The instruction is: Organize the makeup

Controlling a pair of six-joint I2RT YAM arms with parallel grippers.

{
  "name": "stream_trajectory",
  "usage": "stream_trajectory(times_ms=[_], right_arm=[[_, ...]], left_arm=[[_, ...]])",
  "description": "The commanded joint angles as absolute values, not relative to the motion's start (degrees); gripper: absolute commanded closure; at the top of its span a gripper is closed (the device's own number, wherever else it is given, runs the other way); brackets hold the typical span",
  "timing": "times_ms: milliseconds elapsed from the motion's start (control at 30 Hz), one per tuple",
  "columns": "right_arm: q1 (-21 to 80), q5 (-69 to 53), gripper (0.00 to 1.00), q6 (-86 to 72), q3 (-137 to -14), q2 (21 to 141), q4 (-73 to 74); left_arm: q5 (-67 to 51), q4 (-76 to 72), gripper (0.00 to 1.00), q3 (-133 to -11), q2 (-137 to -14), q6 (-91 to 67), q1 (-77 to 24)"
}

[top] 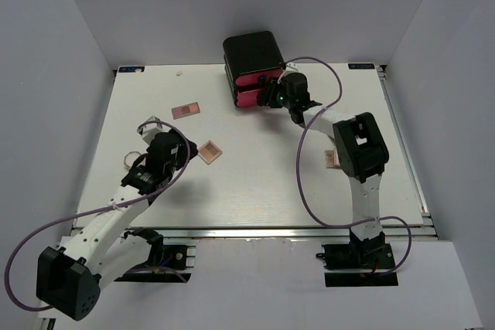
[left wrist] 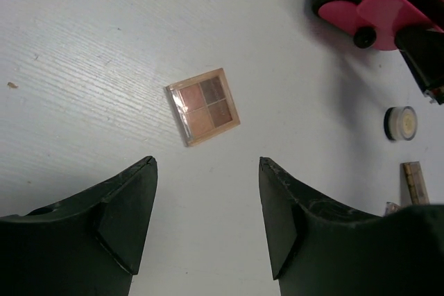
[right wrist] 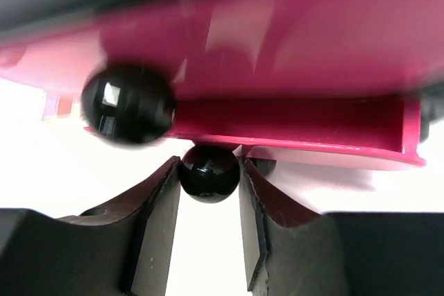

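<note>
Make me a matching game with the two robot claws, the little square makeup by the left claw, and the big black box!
Things:
1. left gripper
2. right gripper
3. square palette
4. black box

States or places:
A. shut on a round black knob
B. open, holding nothing
C. standing at the far edge of the table
D. lying flat on the table, showing four brownish-pink shades

Pairs: 1-B, 2-A, 3-D, 4-C.
</note>
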State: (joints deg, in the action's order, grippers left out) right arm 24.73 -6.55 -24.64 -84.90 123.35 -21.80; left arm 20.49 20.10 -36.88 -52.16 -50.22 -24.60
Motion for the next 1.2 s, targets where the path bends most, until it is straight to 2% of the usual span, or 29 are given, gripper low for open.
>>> stream_trajectory(times_ms=[0,133,233,433,533,567,833,1167], right_arm=[[24.3,-6.2,0.74,-23.8,-80.0,116.9,-23.6],[24.3,-7.9,0.73,-24.3,-70.1,110.9,-23.5],[24.3,-8.3,0.68,-23.7,-65.8,106.6,-23.3],[24.3,-10.3,0.51,-22.9,-59.9,102.2,-22.3],[24.3,-11.2,0.31,-22.2,-60.0,102.1,-22.5],[24.3,-11.5,0.12,-21.6,-60.3,102.1,-22.0],[24.1,-15.8,0.11,-16.3,-58.6,96.9,-18.1],[20.2,-29.9,0.11,-5.9,-55.6,87.5,-7.7]], left_arm=[[19.9,20.0,0.30,-36.1,-54.0,-50.1,-24.7],[18.5,19.1,0.27,-36.8,-58.2,-46.2,-24.7],[15.2,17.1,0.26,-38.5,-62.9,-38.9,-24.7],[5.7,13.7,0.22,-43.1,-72.6,-19.4,-24.8],[1.3,11.8,0.13,-43.3,-74.9,-9.4,-25.0],[2.1,10.8,0.13,-43.4,-75.2,-5.8,-25.2],[7.2,15.1,0.12,-53.6,-89.0,-2.9,-25.4],[0.6,19.6,0.12,-59.2,-96.8,11.7,-25.4]])
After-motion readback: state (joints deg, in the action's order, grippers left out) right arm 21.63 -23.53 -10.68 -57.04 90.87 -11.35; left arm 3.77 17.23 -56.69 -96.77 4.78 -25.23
